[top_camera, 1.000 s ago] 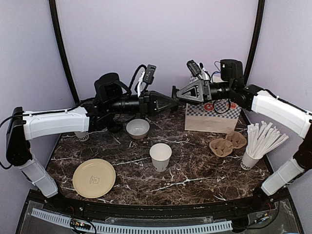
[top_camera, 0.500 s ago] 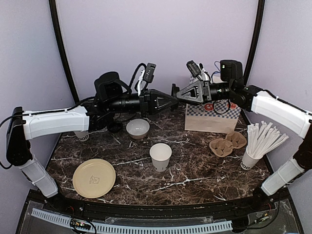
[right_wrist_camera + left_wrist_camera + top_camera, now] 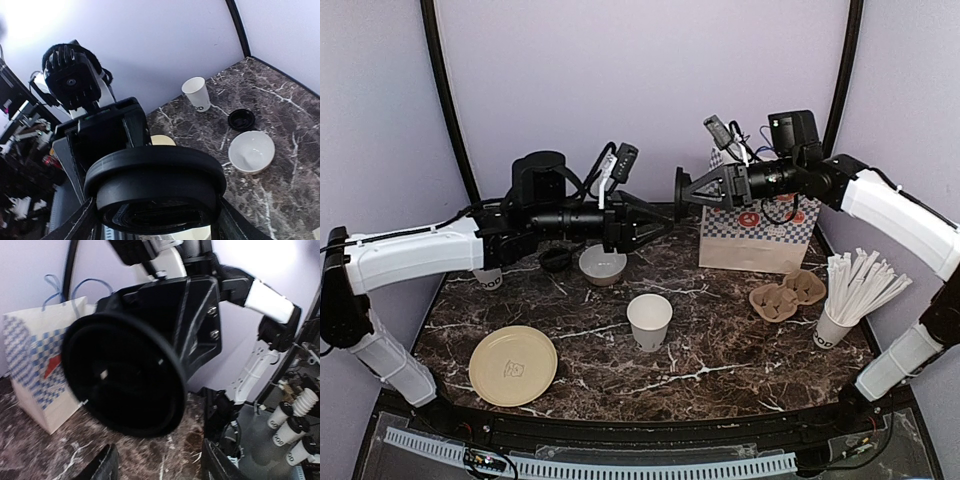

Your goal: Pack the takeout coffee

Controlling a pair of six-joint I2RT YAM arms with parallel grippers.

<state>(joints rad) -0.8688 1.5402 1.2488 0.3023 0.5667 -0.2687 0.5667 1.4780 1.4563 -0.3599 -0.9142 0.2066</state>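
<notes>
Dark marble is covering the table (image 3: 720,350), and pale purple walls (image 3: 640,90) are standing all round it. We are looking first at the open white cup (image 3: 649,320). It is sitting near the middle of the table with nothing on top. A second white cup (image 3: 196,93) is standing at the far left, half hidden by the left arm in the top view.

High over the table, the right gripper (image 3: 688,187) is pinching a black lid (image 3: 155,185) by its rim, its fingers spread wide around it. The left gripper (image 3: 662,222) is pointing at the lid from just beside it. Its fingers are apart and are holding nothing.

We are thinking this is the lid step. Next, the right arm is probably going to turn the lid flat, bring it down over the open cup and press evenly. The cup looks light, so a crooked push could tip it.

A white bowl (image 3: 603,264) and a spare lid (image 3: 241,120) are lying behind the cup. A paper bag (image 3: 755,240) and a brown cup tray (image 3: 787,294) are sitting to the right, with a cup of sticks (image 3: 840,320) near the right edge. A plate (image 3: 513,365) is lying front left. None of these is touching the open cup, and the front edge is well apart from it.
</notes>
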